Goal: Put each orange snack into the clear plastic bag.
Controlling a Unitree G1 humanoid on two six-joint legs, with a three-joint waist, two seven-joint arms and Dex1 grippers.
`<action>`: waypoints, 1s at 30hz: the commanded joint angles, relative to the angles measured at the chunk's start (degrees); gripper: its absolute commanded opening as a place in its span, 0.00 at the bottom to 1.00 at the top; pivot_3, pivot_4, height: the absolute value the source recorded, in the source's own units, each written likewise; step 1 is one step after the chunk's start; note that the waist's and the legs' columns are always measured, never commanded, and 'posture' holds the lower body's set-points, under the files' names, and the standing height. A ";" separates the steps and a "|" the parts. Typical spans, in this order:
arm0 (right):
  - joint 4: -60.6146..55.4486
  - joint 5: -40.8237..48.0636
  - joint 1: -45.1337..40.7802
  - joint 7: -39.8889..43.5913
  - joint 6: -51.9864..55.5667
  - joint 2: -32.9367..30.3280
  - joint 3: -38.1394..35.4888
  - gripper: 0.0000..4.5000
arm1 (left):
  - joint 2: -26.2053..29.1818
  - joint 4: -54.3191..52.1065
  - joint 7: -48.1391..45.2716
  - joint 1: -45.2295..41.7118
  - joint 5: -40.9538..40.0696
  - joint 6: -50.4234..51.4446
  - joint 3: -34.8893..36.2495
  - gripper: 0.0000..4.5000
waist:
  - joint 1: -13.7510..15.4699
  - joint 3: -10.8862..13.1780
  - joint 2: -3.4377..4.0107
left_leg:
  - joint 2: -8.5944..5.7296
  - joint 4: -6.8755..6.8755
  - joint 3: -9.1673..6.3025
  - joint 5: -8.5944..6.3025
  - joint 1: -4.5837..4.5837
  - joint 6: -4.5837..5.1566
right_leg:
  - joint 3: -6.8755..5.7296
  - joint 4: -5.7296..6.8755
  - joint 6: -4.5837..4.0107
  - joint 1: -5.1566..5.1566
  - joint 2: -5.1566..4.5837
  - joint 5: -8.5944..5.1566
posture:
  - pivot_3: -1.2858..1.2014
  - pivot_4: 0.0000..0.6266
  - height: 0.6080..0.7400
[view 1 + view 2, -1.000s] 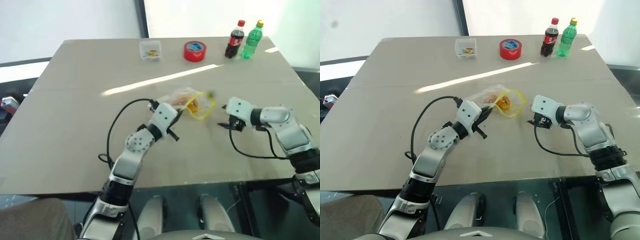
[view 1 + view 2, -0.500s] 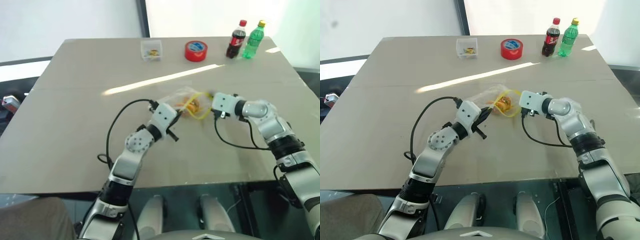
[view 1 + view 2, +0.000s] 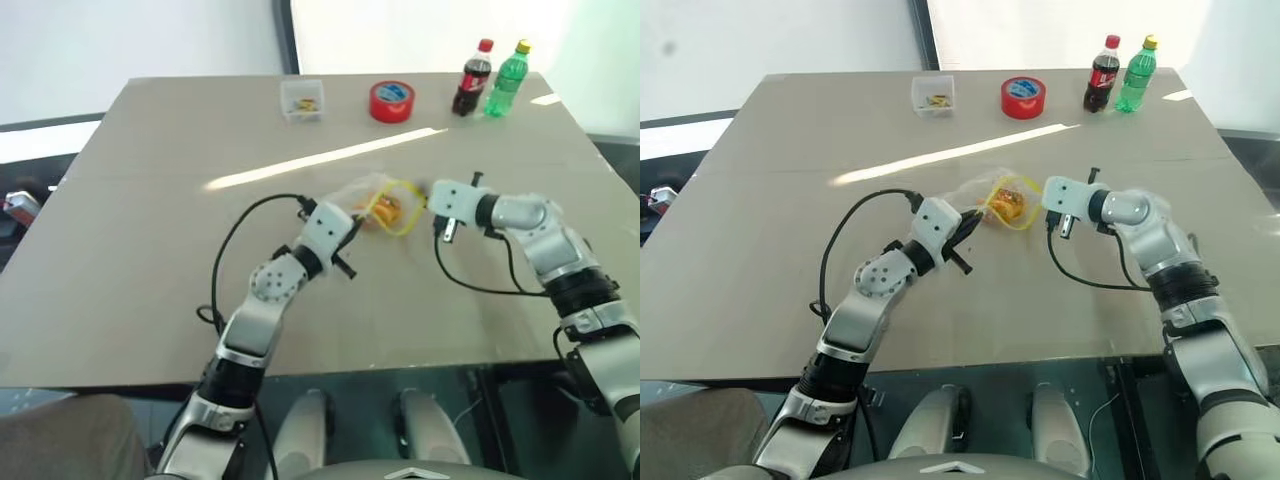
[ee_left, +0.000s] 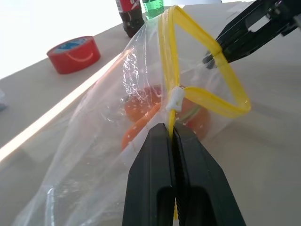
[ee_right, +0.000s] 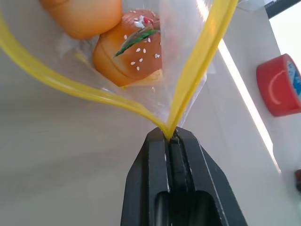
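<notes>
The two small orange bun-like snacks [image 5: 134, 49] sit inside our clear plastic bag [image 4: 117, 141], between both jaws. Our left jaws [image 4: 171, 136] and right jaws [image 5: 169, 136] each pinch its yellow strip [image 5: 197, 61] tight.

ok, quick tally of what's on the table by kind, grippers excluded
Orange snacks: 2, both inside the bag
Clear plastic bag: 1
Red tape roll: 1
Bottles: 2, cola and green
Small clear box: 1
Total: 7
</notes>
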 commanded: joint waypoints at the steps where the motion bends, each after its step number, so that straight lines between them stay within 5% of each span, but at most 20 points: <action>1: -5.15 0.20 -5.39 2.91 1.40 -6.47 -4.66 0.01 | 1.91 -4.28 -0.69 -4.10 0.91 -1.17 1.16 0.00 | 0.07 0.01 0.01 | -0.01 0.00 0.01 0.00 0.00 0.00 | 0.00 -0.02 0.00 0.00 0.00 0.00 | 0.52 0.24 1.00; 10: -12.60 2.24 -6.78 11.82 4.65 -14.77 -5.72 0.01 | 4.63 -4.07 -3.77 -8.62 2.26 -0.82 -1.83 0.00 | -0.25 0.01 0.00 | 0.02 -0.11 0.09 0.00 -0.02 0.00 | 0.00 -0.18 0.00 0.00 0.00 -0.01 | 0.52 0.24 1.00; 15: -19.05 4.76 -1.21 17.69 10.70 -17.69 -6.46 0.52 | 3.88 -3.71 -4.00 -8.34 2.04 -0.46 -2.38 0.00 | 0.02 0.02 0.00 | 0.02 -0.10 0.09 0.00 -0.05 0.00 | -0.01 -0.18 0.00 0.00 -0.02 -0.01 | 0.52 0.24 1.00; 24: -35.54 15.80 0.07 21.00 20.89 -13.09 -7.02 0.52 | 4.89 -4.67 -4.47 -7.98 3.50 0.62 -3.08 0.00 | -0.35 0.03 0.02 | 0.08 -0.07 -0.07 0.00 0.03 0.00 | 0.02 -0.04 0.00 -0.01 0.04 -0.01 | 0.52 0.24 1.00; 30: -32.73 12.46 -3.57 15.82 19.33 -6.16 -3.44 0.52 | 5.58 -6.30 -5.17 -9.18 4.29 2.05 -3.41 0.00 | -0.15 0.02 0.01 | 0.02 0.06 -0.03 0.00 0.00 0.00 | 0.02 -0.02 0.01 0.00 -0.01 -0.01 | 0.52 0.24 1.00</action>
